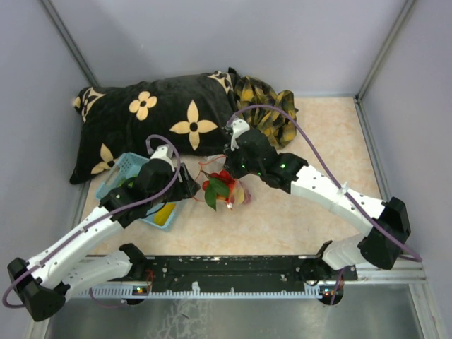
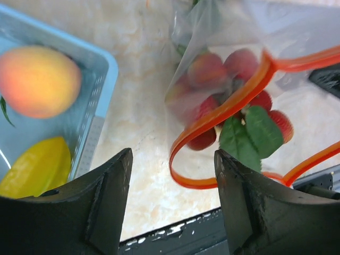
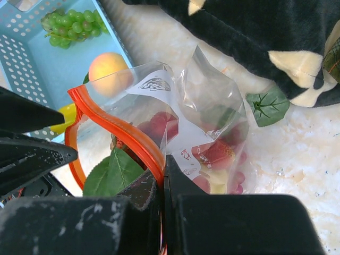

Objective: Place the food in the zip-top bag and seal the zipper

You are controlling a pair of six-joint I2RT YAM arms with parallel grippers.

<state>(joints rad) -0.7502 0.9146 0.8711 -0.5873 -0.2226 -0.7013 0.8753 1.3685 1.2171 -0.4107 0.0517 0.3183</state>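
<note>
The clear zip-top bag (image 1: 227,189) lies mid-table with its mouth open; it also shows in the right wrist view (image 3: 212,127) and the left wrist view (image 2: 223,53). Red berries (image 2: 212,71) and green leaves (image 2: 249,135) sit inside it. The red-orange zipper (image 2: 228,106) loops open. My right gripper (image 3: 163,178) is shut on the zipper strip (image 3: 127,127) at the bag's mouth. My left gripper (image 2: 172,175) is open and empty, just beside the zipper loop. An orange-yellow fruit (image 2: 37,79) and a yellow piece (image 2: 37,167) lie in the basket.
The light-blue basket (image 1: 126,167) stands left of the bag, and green grapes (image 3: 71,24) lie in it. A black flowered pillow (image 1: 152,120) and a yellow-black cloth (image 1: 265,106) lie behind. A loose green leaf (image 3: 268,106) lies by the pillow.
</note>
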